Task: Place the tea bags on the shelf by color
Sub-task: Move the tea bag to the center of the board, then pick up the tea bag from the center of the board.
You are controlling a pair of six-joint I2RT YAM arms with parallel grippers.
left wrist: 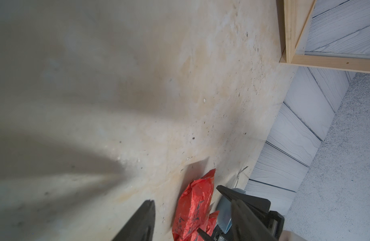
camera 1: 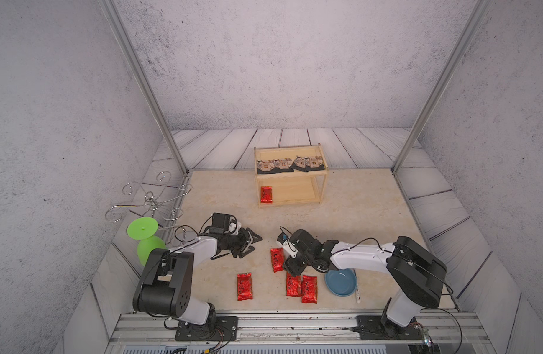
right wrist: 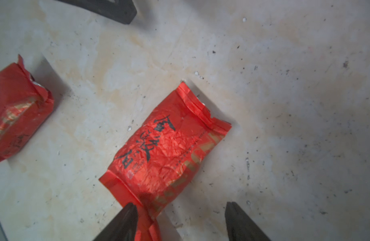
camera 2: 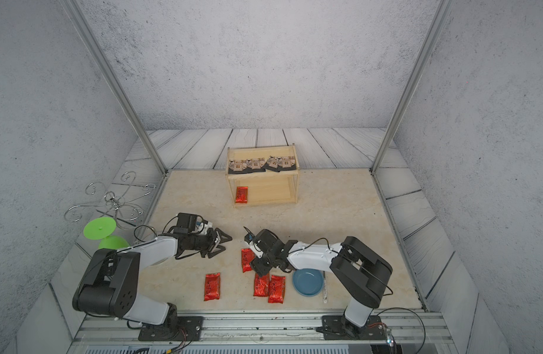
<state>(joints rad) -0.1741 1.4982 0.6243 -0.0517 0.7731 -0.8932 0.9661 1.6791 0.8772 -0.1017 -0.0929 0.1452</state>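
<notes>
Right gripper (right wrist: 179, 205), fingers spread and holding nothing, hovers over a red tea bag (right wrist: 165, 146) flat on the table (camera 1: 356, 214), well apart from the shelf (camera 1: 323, 176); it should centre across the packet's width before closing; left gripper (camera 1: 253, 244) likewise spread and empty
</notes>
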